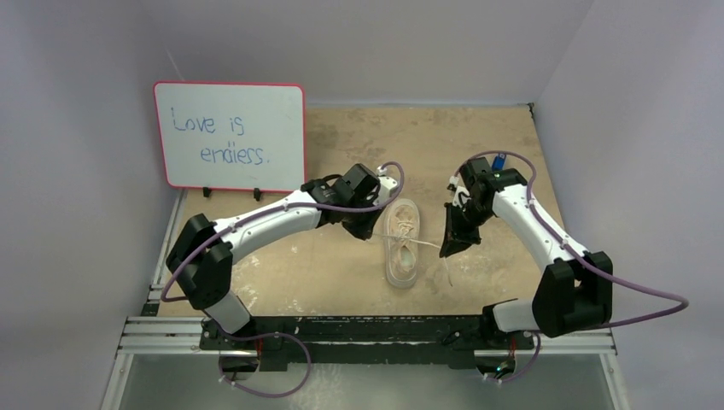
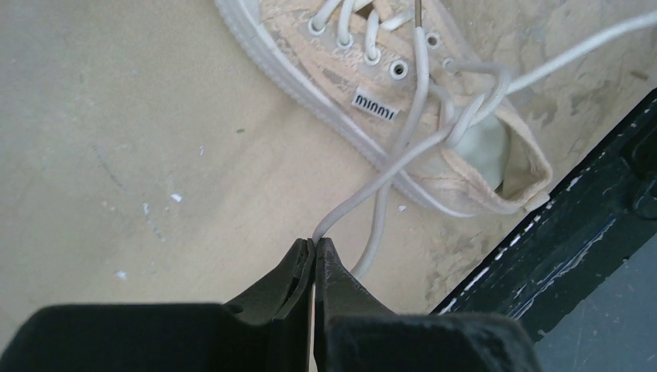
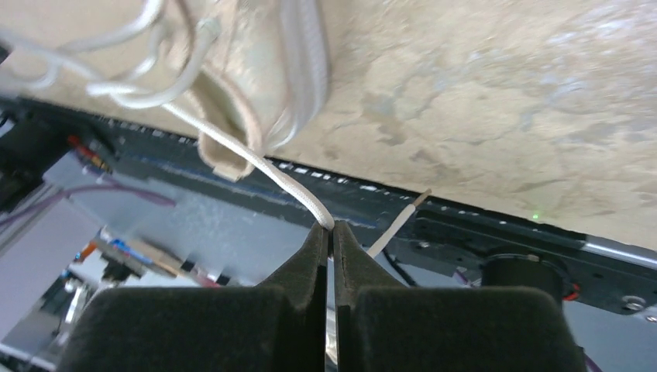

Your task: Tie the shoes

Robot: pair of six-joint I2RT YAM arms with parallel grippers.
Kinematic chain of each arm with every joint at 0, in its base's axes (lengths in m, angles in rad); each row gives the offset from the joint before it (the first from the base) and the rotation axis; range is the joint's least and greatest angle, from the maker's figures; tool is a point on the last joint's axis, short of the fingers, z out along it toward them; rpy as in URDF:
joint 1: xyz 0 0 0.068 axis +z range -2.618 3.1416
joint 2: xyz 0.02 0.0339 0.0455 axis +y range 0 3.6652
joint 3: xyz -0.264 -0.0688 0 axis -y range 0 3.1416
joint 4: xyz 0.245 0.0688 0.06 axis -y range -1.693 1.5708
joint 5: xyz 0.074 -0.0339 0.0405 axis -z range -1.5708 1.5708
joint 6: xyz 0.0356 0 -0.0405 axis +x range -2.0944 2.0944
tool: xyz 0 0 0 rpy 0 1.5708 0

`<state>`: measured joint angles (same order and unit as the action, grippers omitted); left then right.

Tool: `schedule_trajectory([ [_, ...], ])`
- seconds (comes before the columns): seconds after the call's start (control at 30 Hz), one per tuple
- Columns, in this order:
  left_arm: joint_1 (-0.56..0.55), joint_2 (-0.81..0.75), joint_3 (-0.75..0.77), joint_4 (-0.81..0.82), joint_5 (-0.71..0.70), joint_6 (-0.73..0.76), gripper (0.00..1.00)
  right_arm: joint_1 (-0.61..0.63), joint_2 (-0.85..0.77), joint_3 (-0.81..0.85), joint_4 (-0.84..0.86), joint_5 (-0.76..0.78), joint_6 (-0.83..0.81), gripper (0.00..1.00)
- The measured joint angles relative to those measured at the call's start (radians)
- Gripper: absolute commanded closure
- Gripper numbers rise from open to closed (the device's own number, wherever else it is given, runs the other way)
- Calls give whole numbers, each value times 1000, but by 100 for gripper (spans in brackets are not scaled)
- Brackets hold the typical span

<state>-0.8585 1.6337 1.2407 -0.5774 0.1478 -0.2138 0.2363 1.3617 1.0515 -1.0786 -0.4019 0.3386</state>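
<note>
The pale pink-beige shoe point(image 1: 401, 243) lies mid-table, toe toward the back, its thin white laces crossed over its opening. My left gripper point(image 1: 369, 229) is just left of the shoe and shut on a white lace point(image 2: 387, 174) that runs to the crossing over the opening; the shoe's side point(image 2: 333, 66) fills the top of that view. My right gripper point(image 1: 450, 248) is just right of the shoe, shut on the other lace point(image 3: 263, 167), which is pulled taut from the crossing. The lace's loose tip point(image 3: 399, 221) sticks out beside the fingers.
A whiteboard point(image 1: 229, 135) with blue writing stands at the back left. The black metal rail point(image 1: 367, 329) of the arm bases runs along the near table edge. Grey walls close in both sides.
</note>
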Motion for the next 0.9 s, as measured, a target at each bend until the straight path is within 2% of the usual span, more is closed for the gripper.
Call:
schedule_trajectory([
  [0.1,1,-6,40,-87,-30,48,100,-18,25,9,20,74,14,100],
  [0.47,0,-53,144,-279,-101,156,100,-90,91,-20,149,162,37,100],
  [0.7,-2,-51,129,-307,-124,145,100,-108,91,-39,181,188,48,100],
  [0.9,-2,-37,18,-250,-160,50,100,-171,63,-75,208,259,105,100],
])
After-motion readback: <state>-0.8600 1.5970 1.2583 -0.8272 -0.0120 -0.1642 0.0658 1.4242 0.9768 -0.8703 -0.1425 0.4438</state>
